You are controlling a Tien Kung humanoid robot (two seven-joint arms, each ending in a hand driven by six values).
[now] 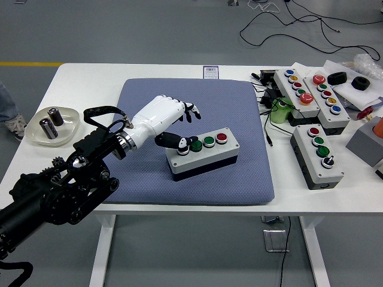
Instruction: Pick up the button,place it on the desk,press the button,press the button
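The left hand (173,122) hovers just beside the left end of the button box (202,153), its fingers (192,111) loosely spread above and behind the box and gripping nothing, while the dark thumb (173,142) reaches over the leftmost control toward the left green button; whether it touches cannot be told from this view. The button box sits flat on the blue pad (191,95), slightly angled, near the pad's middle and toward its front edge, so it looks already set down and the pressing step seems to be the one in hand. Along the box's grey top run a black control at the left, two green buttons (202,143) and a red button (222,137) at the right. The box is probably rigid plastic, light to moderate in weight, with smooth sides that could slip; a hold across its long sides near the middle would likely be steadiest. The soft pad may let it rock or slide under an off-centre push, so a press straight down on a button cap seems wisest. The right hand is not visible.
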